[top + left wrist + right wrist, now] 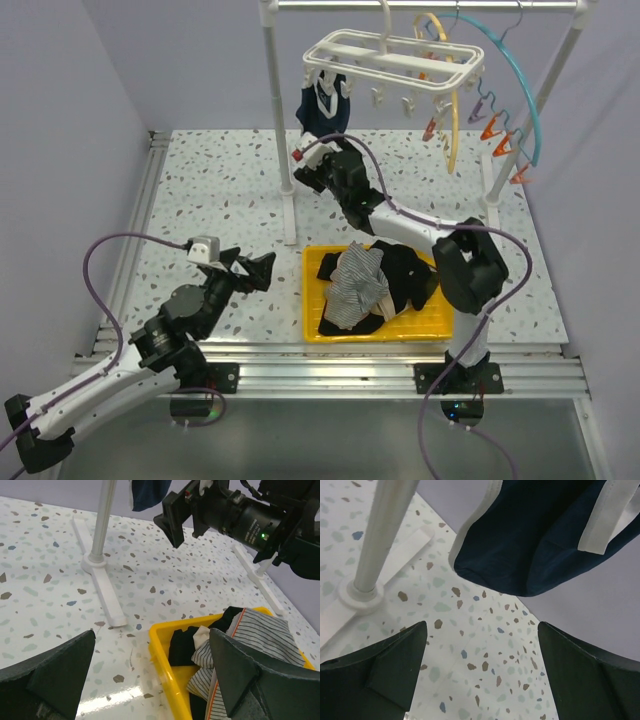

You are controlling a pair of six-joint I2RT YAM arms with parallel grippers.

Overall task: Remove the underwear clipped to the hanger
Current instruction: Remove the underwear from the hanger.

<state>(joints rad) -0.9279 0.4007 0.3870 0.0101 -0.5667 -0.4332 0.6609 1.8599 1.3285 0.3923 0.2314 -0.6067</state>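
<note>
Hovering well above the speckled white tabletop (220,190), the left gripper (260,270) has its jaws spread wide with nothing between them. Just to its right sits a yellow plastic tray (312,300), whose near corner shows between the fingers in the left wrist view (159,645). The tray holds a heap of underwear, with a grey striped cloth garment (355,285) lying on top of a black cloth garment (408,270).

Farther back, the right gripper (312,172) is also open and empty, pointing nearly level just below and in front of the navy blue cloth underwear with white trim (323,105). In the right wrist view that garment (540,535) hangs above the parted fingers (380,670) and clear of them. It is clipped to a white plastic peg hanger (395,58) overhead. The white metal rack post (283,150) stands just left of this gripper, while a teal curved hanger with orange pegs (525,110) hangs well off to its right.
</note>
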